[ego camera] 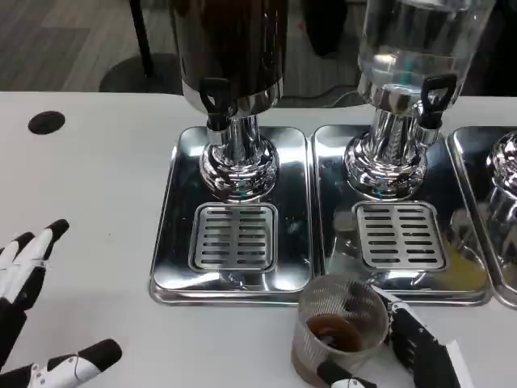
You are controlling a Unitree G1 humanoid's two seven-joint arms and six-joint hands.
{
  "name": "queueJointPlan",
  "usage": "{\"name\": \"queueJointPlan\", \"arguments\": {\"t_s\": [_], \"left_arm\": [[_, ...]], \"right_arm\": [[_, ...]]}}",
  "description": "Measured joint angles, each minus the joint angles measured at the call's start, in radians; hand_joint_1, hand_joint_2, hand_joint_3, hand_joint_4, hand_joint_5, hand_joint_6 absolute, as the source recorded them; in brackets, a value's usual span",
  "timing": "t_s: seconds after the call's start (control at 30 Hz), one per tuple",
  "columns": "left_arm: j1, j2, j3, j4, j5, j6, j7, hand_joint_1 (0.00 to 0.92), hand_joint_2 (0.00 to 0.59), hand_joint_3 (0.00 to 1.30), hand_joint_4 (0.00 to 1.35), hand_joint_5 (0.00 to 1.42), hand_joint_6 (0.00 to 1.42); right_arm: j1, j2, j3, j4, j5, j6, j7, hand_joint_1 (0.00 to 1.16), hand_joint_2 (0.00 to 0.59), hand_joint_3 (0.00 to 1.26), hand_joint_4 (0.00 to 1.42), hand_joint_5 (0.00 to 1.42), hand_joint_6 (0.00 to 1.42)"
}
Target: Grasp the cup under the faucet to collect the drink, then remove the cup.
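The cup [338,330], with brown drink inside, is held upright in the right hand [408,347], just in front of the metal trays [234,279]. The left hand [24,307] is kept open, well apart above the worktop [81,186].

There is one camera, the head view. It sits high, on the robot's side of the white table [97,202], and looks down and forward across it. The landmark is the left dispenser [233,97], which holds a dark drink; it stands a little left of the picture's middle, and its top is cut by the upper edge. The camera is near: the steel base [174,242] of this dispenser fills much of the frame. Behind the dispenser a strip of floor [56,40] shows. To its right stands a clear dispenser [404,89], and further right a third one [505,170] is cut by the edge.
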Motion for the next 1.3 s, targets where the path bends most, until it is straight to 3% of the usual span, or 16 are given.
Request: {"name": "queueJointPlan", "arguments": {"t_s": [1.3], "left_arm": [[0.011, 0.000, 0.019, -0.012, -0.003, 0.003, -0.001, 0.000, 0.013, 0.00, 0.00, 0.00, 0.00]], "right_arm": [[0.002, -0.003, 0.002, 0.020, -0.014, -0.030, -0.005, 0.82, 0.230, 0.31, 0.23, 0.32, 0.33]]}}
